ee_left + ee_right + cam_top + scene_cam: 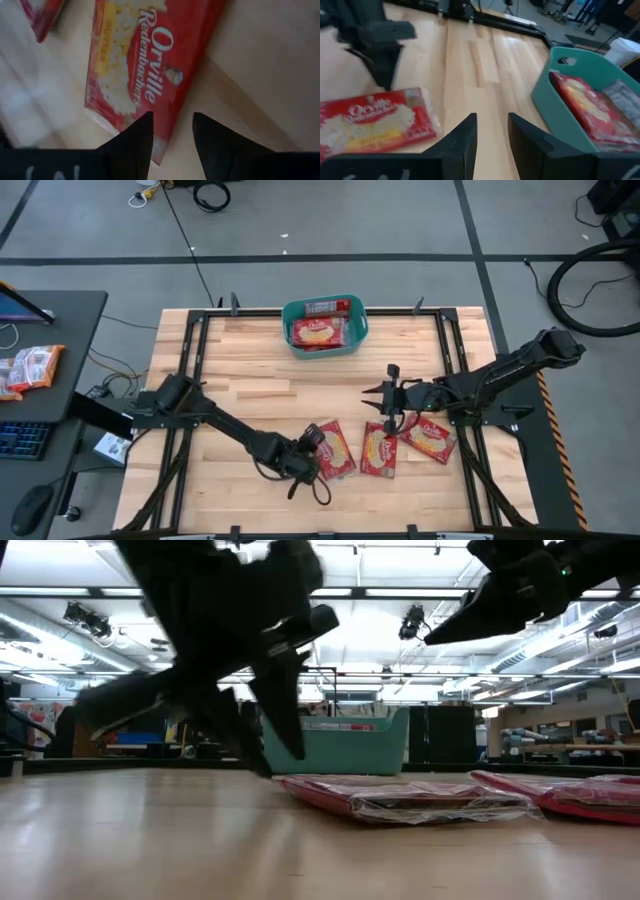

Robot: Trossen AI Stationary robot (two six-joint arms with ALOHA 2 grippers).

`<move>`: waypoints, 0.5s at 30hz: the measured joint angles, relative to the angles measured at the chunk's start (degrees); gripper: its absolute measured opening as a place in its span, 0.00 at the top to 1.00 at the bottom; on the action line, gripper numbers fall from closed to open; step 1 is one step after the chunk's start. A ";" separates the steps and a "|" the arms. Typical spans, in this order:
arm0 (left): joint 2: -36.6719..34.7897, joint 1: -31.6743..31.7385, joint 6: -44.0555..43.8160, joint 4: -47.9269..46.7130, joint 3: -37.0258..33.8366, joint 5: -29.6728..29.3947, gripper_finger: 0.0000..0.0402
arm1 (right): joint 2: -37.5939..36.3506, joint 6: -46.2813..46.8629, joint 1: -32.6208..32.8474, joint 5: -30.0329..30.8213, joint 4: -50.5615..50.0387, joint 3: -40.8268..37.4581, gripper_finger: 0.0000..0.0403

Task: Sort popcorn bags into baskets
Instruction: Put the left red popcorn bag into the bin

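L gripper (pixel 318 463) sits low in the lower-centre of the high view, fingers parted a bit w/ a gap between them, nothing clamped. In the left wrist view its two dark fingers (pixel 134 142) straddle the near corner of a popcorn bag (pixel 145 70); can't tell if they touch it.

That bag is flat, rectangular, glossy red w/ a pale yellow-cream popcorn picture and white "Orville Redenbacher's" lettering, clear wrap edge showing. In the high view it's the leftmost bag (pixel 335 450) of three lying lower-centre on the wood table (pixel 240 380). Middle bag (pixel 379 450) is just beside it, third bag (pixel 430 438) to its right, tilted.

R gripper (pixel 388 395) is right of centre in the high view, above the middle bag, fingers spread and empty. Right wrist view shows its fingers (pixel 460 142) apart over bare wood.

Teal basket (pixel 352 335) sits at upper centre of the high view, against the table's far edge, well apart from the three loose bags. Rounded corners, rolled rim, handle slot in the wall. Inside: at least one red bag (pixel 318 332) lying flat, plus another packet (pixel 325 307) along the far wall, its detail too small to read.
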 joint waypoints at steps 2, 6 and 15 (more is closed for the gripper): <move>1.26 -0.49 0.92 1.91 0.10 -1.48 0.65 | -0.86 0.41 0.86 0.51 -1.17 -0.28 0.72; 2.84 -1.13 2.16 4.49 0.24 -3.30 0.65 | -0.65 0.48 1.90 1.43 0.18 -0.34 0.72; 4.57 -0.35 1.48 8.09 -0.35 -4.66 0.65 | 0.29 -1.07 2.56 1.78 3.83 -0.28 0.72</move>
